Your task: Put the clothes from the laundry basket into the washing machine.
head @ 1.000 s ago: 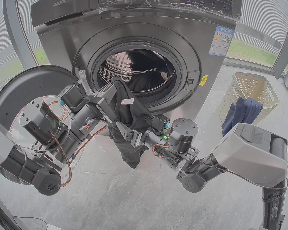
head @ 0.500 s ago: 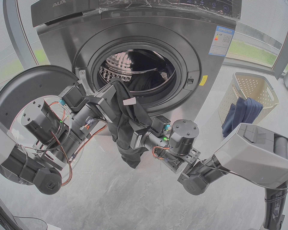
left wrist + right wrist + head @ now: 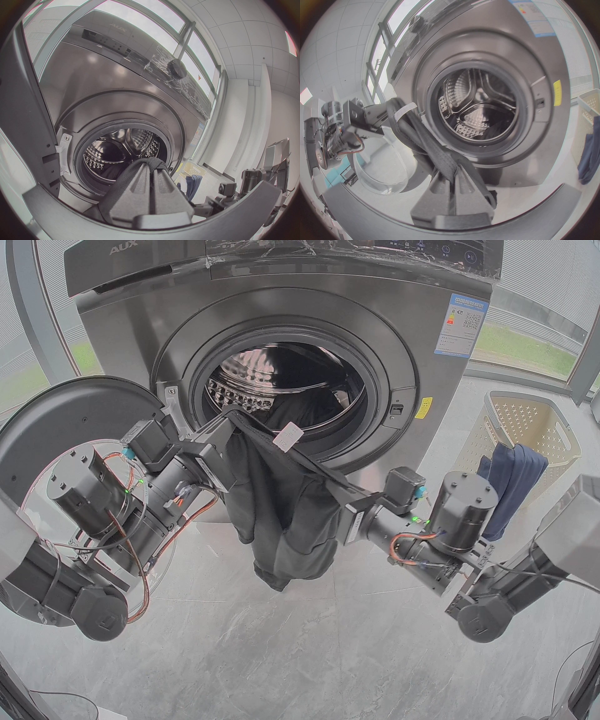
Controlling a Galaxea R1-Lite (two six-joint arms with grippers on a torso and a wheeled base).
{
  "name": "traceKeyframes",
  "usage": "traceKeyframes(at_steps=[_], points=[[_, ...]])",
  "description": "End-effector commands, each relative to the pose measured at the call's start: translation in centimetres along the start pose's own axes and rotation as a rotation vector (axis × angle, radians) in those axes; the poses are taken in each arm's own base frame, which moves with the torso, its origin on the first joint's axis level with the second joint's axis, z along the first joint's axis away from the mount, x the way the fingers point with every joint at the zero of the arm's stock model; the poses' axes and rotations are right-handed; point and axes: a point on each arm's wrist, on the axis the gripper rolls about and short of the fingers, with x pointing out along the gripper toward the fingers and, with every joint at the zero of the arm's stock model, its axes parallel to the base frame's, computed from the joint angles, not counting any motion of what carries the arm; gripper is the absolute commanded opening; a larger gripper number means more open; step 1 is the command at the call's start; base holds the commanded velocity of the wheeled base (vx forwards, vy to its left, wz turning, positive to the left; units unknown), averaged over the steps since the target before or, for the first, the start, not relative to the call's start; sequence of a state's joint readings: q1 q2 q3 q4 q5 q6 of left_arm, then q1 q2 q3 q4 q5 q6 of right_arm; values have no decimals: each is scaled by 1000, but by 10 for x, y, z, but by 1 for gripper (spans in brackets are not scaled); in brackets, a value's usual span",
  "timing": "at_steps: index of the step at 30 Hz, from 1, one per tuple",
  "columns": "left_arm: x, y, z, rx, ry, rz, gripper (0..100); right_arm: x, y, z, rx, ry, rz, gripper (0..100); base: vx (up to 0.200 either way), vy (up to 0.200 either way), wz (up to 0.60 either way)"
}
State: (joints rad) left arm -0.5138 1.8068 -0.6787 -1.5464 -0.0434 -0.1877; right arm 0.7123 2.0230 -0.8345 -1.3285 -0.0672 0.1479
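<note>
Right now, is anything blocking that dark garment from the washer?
Nothing visible. The door is swung open, and the left hand and right hand hold the dark garment before the unobstructed drum opening.

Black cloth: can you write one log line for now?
left gripper: shut on black garment | right gripper: same | garment: stretched before open washing machine | blue cloth: on basket rim

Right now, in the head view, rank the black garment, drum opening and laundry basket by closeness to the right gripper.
1. black garment: clamped in the right gripper.
2. drum opening: just behind it, slightly left.
3. laundry basket: far off to its right.
</note>
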Motion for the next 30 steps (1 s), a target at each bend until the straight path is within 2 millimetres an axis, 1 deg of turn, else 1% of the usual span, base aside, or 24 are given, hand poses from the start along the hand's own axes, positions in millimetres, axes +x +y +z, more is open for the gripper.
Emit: traceKeyframes(at_steps=[1, 6, 10, 16, 19, 22, 26, 30], points=[[-2, -2, 6, 0, -16, -12, 0, -17, -14, 28, -10, -57, -32, 0, 0, 0, 0], [-7, -7, 20, -1, -48, -28, 0, -19, -23, 44, -18, -105, -57, 0, 0, 0, 0], [-8, -12, 22, -5, -54, -42, 0, -21, -28, 52, -19, -140, -72, 0, 0, 0, 0], [-13, -20, 25, -15, -55, -66, 0, -28, -37, 76, -24, -266, -92, 0, 0, 0, 0], [-14, -23, 28, -5, -58, -76, 0, -32, -36, 85, -13, -316, -91, 0, 0, 0, 0], [-15, -23, 28, 6, -60, -76, 0, -35, -35, 88, -11, -333, -91, 0, 0, 0, 0], [-14, -23, 31, 10, -71, -75, 0, -37, -29, 100, -6, -379, -73, 0, 0, 0, 0], [-14, -22, 31, 17, -70, -73, 0, -36, -30, 103, -5, -395, -75, 0, 0, 0, 0]])
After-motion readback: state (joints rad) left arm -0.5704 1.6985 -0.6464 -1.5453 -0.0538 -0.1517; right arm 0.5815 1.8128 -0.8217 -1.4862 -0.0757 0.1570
